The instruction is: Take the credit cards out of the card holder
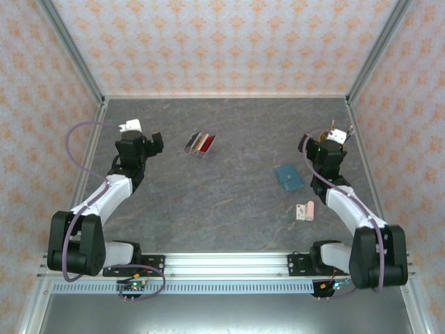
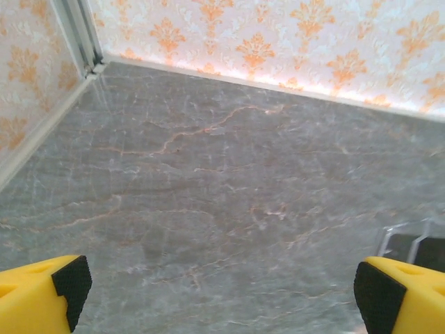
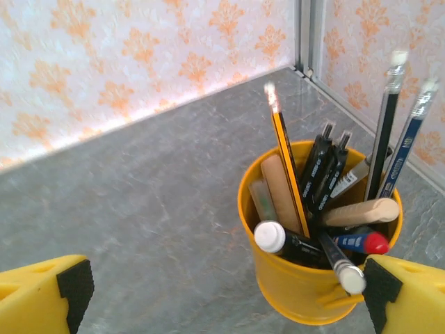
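Here: flat squarish teal card holder [image 1: 287, 177], veined grey table [image 1: 229, 202].

A yellow pen cup [image 3: 299, 285], filled with pens and pencils, was seen upright on the grey marbled table [image 3: 139, 229]; a small pink-and-white box [image 1: 304, 211] was laid flat elsewhere.

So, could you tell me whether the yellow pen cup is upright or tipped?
Upright: the pen cup stands on its base, pens pointing up.

The cards [image 1: 200, 143] are still inside the blue holder [image 1: 287, 177]; 1 pink box [image 1: 304, 211] is near the holder, by the right arm [image 1: 345, 202].
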Robot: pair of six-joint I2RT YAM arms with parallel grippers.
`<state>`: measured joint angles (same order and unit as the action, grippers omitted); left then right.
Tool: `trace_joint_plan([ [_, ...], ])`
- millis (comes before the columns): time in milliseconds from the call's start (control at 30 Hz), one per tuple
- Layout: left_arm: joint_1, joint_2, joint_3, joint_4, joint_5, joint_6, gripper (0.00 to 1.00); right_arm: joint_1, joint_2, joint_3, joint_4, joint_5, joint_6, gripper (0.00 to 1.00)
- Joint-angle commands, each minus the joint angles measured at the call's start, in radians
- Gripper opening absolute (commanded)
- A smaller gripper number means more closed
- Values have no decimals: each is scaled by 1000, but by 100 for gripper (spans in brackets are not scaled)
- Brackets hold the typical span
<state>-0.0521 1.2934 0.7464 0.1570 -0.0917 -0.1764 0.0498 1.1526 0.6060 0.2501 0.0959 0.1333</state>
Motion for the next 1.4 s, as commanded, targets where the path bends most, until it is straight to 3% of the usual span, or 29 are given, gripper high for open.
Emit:
trace_joint_plan([
  [0, -2, 32, 108, -295, 86, -171, 100, 7, -31, 94, -335, -32, 200, 100],
  [67, -2, 93, 187, -365, 180, -221, 100, 9, -12, 161, -467, -93, 251, 100],
  [200, -8, 210, 276, -353, 381, -296, 100, 26, 25, 203, -538, -244, 284, 100],
  [433, -44, 427, 418, -326, 569, -352, 100, 78, 95, 222, -569, -382, 319, 100],
  [700, -82, 606, 542, -344, 587, -348, 100, 160, 163, 168, -519, -459, 388, 100],
  [867, -88, 671, 565, -320, 653, -324, 98, 186, 180, 167, -521, -435, 408, 100],
  [1067, -107, 653, 514, -255, 750, -333, 97, 188, 220, 230, -666, -239, 436, 98],
  [1367, -180, 623, 449, -206, 804, -343, 97, 187, 372, 356, -818, -76, 394, 92],
])
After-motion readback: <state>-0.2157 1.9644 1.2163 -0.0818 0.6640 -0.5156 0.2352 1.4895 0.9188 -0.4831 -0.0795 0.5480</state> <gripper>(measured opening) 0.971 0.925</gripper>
